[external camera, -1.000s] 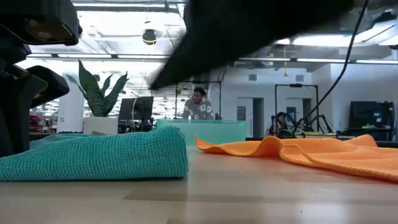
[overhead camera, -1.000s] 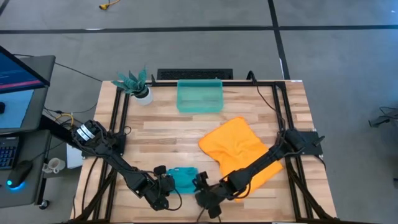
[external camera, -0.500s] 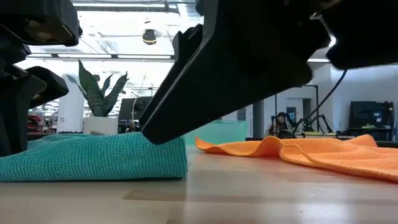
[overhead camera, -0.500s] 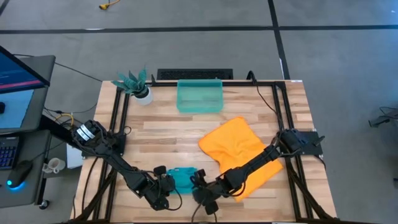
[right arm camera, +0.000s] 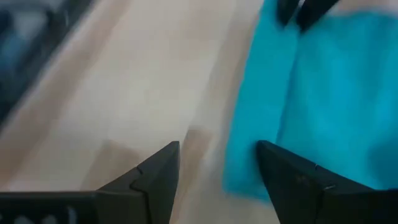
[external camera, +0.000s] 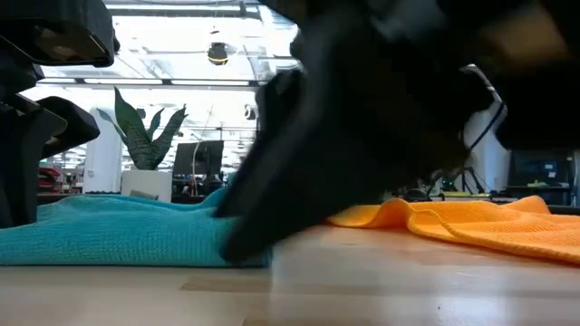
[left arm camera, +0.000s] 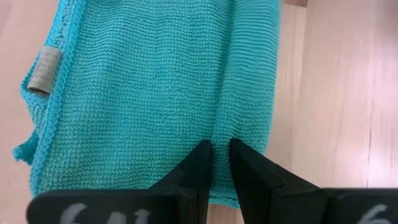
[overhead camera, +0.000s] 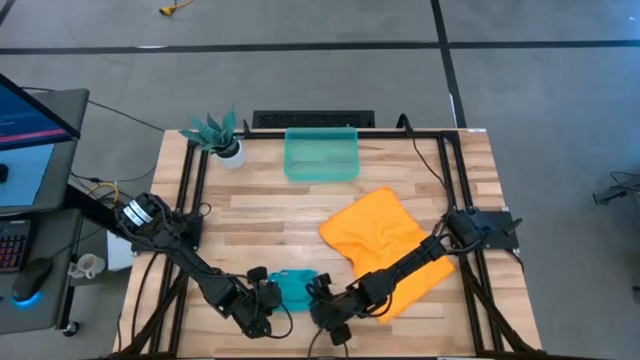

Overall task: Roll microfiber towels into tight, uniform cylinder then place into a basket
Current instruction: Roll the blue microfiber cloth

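Teal towel [overhead camera: 296,288] on counter [overhead camera: 280,215] — left claw [left arm camera: 214,155] pinching a fold; right claw [right arm camera: 217,163] spread at its edge.

A teal-leaved plant in a white pot [overhead camera: 219,137] stands at the wooden table's [overhead camera: 270,215] eleven o'clock corner; a monitor [overhead camera: 30,115] sits off toward nine o'clock.

A robotics lab: wooden bench [overhead camera: 270,215], monitor [overhead camera: 30,120], open office [external camera: 381,118] beyond.
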Robot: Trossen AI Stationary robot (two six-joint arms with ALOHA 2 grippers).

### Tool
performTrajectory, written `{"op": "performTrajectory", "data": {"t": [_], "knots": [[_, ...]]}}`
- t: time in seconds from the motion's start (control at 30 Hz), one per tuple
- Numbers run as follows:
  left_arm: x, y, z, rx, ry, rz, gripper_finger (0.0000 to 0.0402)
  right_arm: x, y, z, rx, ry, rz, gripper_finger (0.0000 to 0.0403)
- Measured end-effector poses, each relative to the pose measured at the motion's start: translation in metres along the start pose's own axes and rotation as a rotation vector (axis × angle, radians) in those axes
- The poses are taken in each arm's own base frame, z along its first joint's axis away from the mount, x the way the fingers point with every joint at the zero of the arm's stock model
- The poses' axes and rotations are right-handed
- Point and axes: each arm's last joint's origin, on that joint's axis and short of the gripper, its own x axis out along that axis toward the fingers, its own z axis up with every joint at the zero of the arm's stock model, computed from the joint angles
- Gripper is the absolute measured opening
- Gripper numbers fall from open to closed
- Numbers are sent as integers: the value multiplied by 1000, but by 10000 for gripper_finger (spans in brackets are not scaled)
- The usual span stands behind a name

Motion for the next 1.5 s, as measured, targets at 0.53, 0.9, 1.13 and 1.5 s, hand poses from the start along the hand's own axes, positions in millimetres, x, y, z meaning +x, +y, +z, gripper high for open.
{"op": "performTrajectory", "data": {"t": [0.53, 0.9, 1.13, 1.5], "knots": [[0, -1, 0, 30, 2, -2, 55, 13, -8, -8, 163, 31, -18, 194], [-20, -1, 3, 140, -22, -35, 55, 14, -12, -9, 324, 38, -23, 15], [-43, 3, -2, 241, -26, 1, 55, 14, -13, -8, 514, 25, 0, 35], [-62, -14, -6, 492, -203, -17, 55, 17, -18, 0, 691, -42, 117, 23]]}}
